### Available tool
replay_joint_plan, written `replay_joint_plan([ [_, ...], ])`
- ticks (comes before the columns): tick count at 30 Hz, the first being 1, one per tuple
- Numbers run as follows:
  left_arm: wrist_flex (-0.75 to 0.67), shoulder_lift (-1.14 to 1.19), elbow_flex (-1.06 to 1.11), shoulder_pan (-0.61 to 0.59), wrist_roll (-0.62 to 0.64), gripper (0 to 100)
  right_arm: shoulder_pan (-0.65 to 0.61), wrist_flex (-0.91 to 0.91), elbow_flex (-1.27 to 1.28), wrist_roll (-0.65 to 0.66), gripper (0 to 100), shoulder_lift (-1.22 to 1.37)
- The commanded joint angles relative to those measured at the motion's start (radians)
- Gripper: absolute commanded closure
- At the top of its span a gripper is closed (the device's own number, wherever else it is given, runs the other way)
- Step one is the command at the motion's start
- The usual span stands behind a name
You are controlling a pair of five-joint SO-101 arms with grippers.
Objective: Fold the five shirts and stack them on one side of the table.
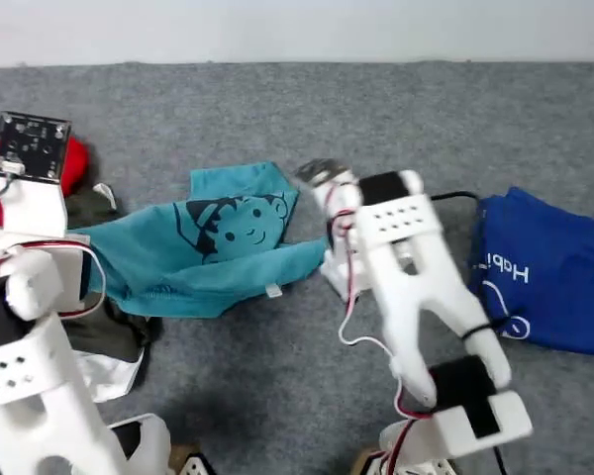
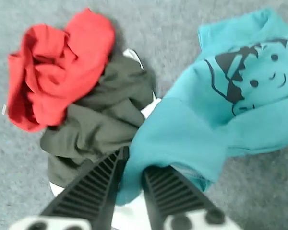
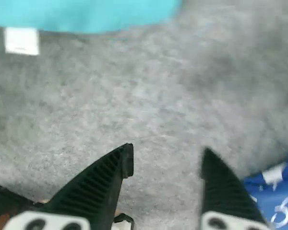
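Grey surface (image 1: 455, 119) carries everything. The teal shirt (image 1: 208, 247) is the biggest item, mid-surface, print side up, with its long axis running side to side between the two arms. The blue shirt (image 1: 549, 267) lies well apart at the right edge and looks roughly folded, probably the start of the stack. On the left is a heap of dark olive shirt (image 2: 105, 115), red shirt (image 2: 57, 67) bunched beside it and a white shirt (image 1: 114, 376) poking out underneath, none folded yet. The left gripper (image 2: 134, 160) is clamped nearly closed on the teal shirt's left end, cloth pinched between the fingers, right above the heap. The right gripper (image 3: 167, 149) has its jaws spread wide and holds nothing. It hangs over bare surface just beside the teal shirt's right end, with the hem and its white tag (image 3: 21, 40) just ahead of the fingers and the blue shirt off to one side. My read: the right arm is the nearer one to that free end and has to take the hem next, so the shirt can be stretched along its long axis and laid flat.
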Motion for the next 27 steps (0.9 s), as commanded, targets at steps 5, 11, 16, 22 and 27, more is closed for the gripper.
replay_joint_plan([
  [5, -0.091, -0.017, 0.12, -0.009, -0.011, 99, -0.136, -0.036, -0.054, 0.032, 72.3, 0.048],
  [11, -0.161, -0.017, 0.214, -0.009, -0.008, 99, -0.15, -0.225, -0.054, 0.032, 72.4, 0.101],
  [16, -0.167, -0.017, 0.223, -0.009, -0.008, 99, -0.15, -0.481, -0.054, 0.032, 72.5, 0.168],
  [22, -0.167, -0.017, 0.223, -0.009, -0.008, 99, -0.145, -0.677, -0.055, 0.032, 72.6, 0.277],
  [27, -0.163, -0.017, 0.225, -0.009, -0.008, 99, -0.142, -0.567, -0.163, 0.028, 72.5, 0.309],
])
